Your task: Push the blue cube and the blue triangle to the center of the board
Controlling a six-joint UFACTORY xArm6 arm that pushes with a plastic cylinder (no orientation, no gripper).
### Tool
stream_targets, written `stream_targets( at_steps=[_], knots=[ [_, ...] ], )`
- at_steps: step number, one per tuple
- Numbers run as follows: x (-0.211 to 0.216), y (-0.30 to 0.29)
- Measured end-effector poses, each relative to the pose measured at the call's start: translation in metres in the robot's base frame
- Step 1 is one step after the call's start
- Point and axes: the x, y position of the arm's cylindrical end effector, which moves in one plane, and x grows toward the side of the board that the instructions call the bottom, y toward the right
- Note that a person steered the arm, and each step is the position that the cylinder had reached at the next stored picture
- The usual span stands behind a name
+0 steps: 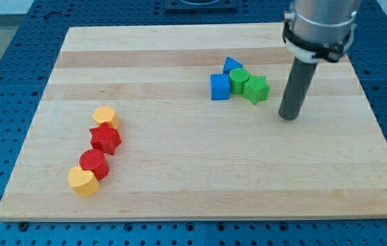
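Observation:
The blue cube [220,87] sits right of the board's middle, toward the view's top. The blue triangle [231,65] lies just above and right of it. A green cylinder [239,80] touches both, and a green star [255,89] touches the cylinder on its right. My tip [288,117] rests on the board to the right of this cluster, a little below the green star and apart from it.
On the view's left a slanted row holds a yellow block [105,116], a red star [105,139], a red cylinder [94,164] and a yellow heart-like block [82,182]. The wooden board [179,191] lies on a blue perforated table.

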Motion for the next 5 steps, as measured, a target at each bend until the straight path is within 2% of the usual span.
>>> stream_targets(
  at_steps=[1, 2, 3, 4, 5],
  knots=[
    [-0.017, 0.017],
    [-0.11, 0.012],
    [-0.181, -0.038],
    [-0.16, -0.086],
    [-0.124, -0.101]
  ],
)
